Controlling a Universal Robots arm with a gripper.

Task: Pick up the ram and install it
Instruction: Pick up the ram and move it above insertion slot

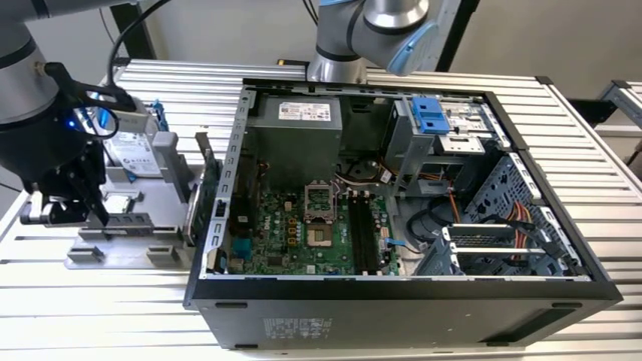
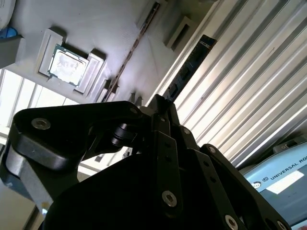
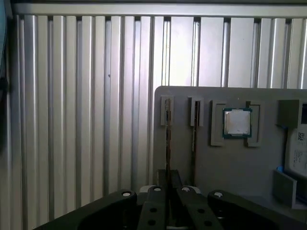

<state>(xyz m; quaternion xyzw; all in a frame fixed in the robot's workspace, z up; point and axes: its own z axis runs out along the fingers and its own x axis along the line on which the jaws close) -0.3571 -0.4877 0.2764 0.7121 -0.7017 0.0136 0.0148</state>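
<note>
The ram (image 2: 189, 64) is a thin dark stick held on edge, lifted out of the outermost slot of the grey parts fixture (image 3: 201, 163). In the first wrist view the ram (image 3: 167, 139) appears edge-on, running down into my fingers. My gripper (image 3: 168, 184) is down low over the fixture, at the exterior view's left (image 1: 86, 218), and its fingers (image 2: 165, 120) are pressed together on the near end of the stick. The motherboard's long memory slots (image 1: 363, 233) lie inside the open computer case (image 1: 401, 293).
A square silver processor chip (image 3: 236, 122) rests in a pocket of the fixture, and a second thin stick (image 3: 194, 129) stands in the neighbouring slot. A green card (image 1: 204, 195) stands between fixture and case. Another arm (image 1: 371, 30) rises behind the case. Ribbed metal table (image 1: 101, 316) surrounds everything.
</note>
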